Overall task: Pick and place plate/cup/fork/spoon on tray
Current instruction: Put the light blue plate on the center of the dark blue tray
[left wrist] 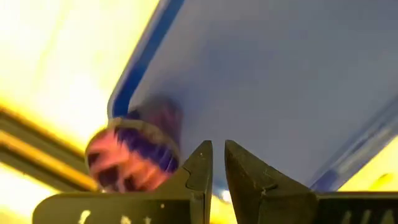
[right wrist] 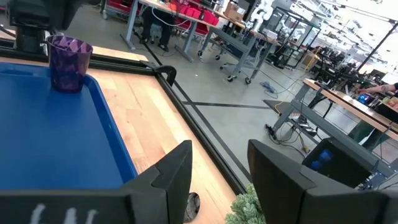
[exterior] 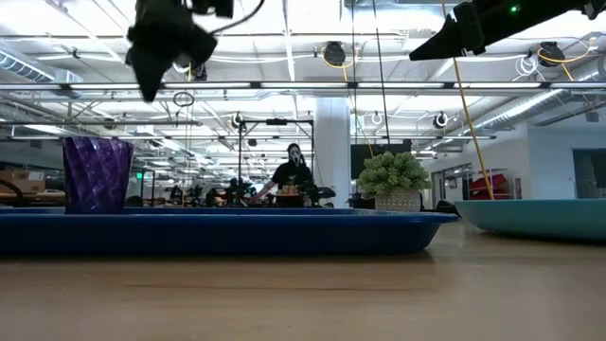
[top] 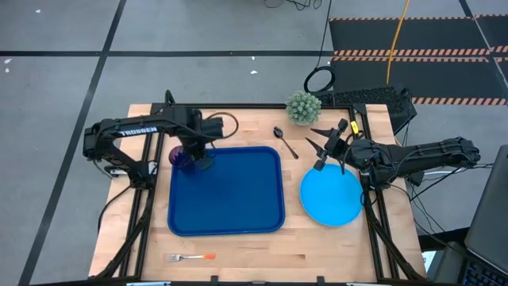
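On the wooden table [top: 317, 246] we note cup [top: 180, 158] in tray [top: 238, 199]; left gripper [top: 205, 161] nearly closed, empty; right gripper [top: 331, 158] partly open above plate [top: 329, 199].

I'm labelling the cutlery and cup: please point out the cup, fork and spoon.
cup [right wrist: 68, 59], right wrist view, its side wall.
fork [top: 208, 257], high view, its orange handle.
spoon [top: 279, 133], high view, its bowl.

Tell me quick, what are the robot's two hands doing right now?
Left hand: shut, holding nothing, up above the tray beside the cup.
Right hand: open, holding nothing, raised by the plate.
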Controlling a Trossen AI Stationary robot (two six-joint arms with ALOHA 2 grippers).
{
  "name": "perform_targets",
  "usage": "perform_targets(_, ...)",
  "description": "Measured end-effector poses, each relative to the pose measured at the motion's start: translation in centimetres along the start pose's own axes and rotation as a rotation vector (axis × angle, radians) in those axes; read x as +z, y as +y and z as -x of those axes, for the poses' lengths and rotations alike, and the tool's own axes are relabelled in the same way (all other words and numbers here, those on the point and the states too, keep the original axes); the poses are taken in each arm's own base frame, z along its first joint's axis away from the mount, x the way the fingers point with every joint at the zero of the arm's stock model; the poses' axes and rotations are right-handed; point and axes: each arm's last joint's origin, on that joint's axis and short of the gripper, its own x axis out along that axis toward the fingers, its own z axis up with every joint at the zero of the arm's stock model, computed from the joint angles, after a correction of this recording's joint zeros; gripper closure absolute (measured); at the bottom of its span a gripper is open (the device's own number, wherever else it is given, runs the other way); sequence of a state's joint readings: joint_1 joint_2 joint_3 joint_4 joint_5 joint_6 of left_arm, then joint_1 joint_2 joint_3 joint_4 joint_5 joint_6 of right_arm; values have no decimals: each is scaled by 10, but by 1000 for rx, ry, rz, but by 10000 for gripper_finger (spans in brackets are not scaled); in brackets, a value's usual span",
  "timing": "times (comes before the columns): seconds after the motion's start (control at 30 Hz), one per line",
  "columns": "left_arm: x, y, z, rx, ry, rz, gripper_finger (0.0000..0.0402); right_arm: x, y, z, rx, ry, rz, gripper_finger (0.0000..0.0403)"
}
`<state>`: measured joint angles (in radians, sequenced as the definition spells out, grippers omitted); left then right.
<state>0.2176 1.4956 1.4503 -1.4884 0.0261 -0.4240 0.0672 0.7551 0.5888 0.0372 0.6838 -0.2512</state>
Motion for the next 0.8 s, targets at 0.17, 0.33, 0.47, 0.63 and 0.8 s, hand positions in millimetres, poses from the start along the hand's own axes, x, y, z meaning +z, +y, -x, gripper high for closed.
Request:
perform_targets(0.17,24,-18,16,-100,-321,-79,357,0,0,0,0,0,0,252)
perform_targets(0.33,48,-49,1,-267,-490,-305,357,-2,0,1,4,15,13,252)
perform_targets(0.47,57,-69,-10,-291,-556,-408,357,-3,-3,2,-76,38,14,252)
perform_targets(0.63,54,-83,-25,-146,-550,-433,357,-9,-6,0,-114,88,-28,252)
perform_targets(0.8,49,-88,-30,8,-584,-455,357,-24,-8,-12,-14,169,-137,252)
